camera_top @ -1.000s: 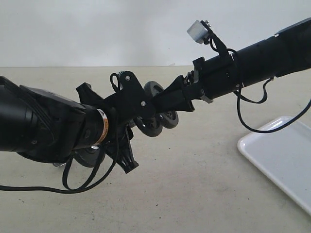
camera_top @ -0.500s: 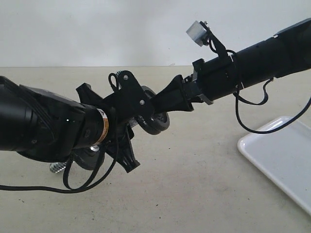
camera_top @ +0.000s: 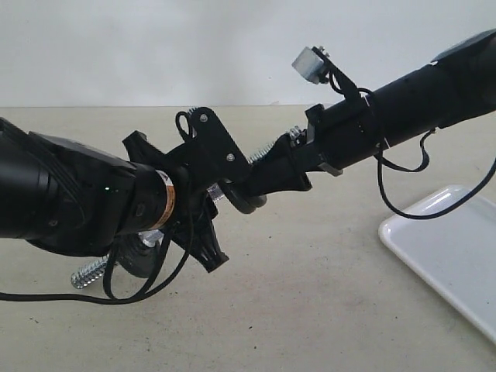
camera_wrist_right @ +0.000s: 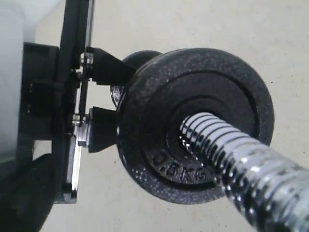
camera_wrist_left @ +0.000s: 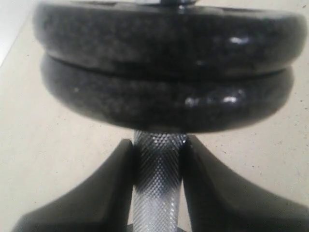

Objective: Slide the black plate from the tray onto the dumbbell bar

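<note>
The black plate [camera_wrist_right: 193, 125], stamped 0.5KG, sits threaded on the dumbbell bar [camera_wrist_right: 241, 164], whose screw end passes through its hole. In the left wrist view it is the farther disc [camera_wrist_left: 164, 38], stacked against a second identical disc [camera_wrist_left: 164, 96]. My left gripper [camera_wrist_left: 158, 145] is shut on the knurled bar [camera_wrist_left: 157, 193] just below them. In the exterior view the plates [camera_top: 246, 203] are mostly hidden behind my right gripper [camera_top: 246, 186], which stands open at their edge with no finger on the plate. The white tray [camera_top: 442, 248] lies at the right.
The bar's other threaded end [camera_top: 89, 273] sticks out low at the left, beside a dark disc [camera_top: 136, 256] partly hidden by my left arm [camera_top: 70, 201]. Cables hang under both arms. The beige tabletop [camera_top: 310, 310] runs to a white wall.
The plate has slid down the bar against the other disc, baring the threaded end behind it. My right gripper's jaws have spread off the plate. The left arm has tilted the bar slightly.
</note>
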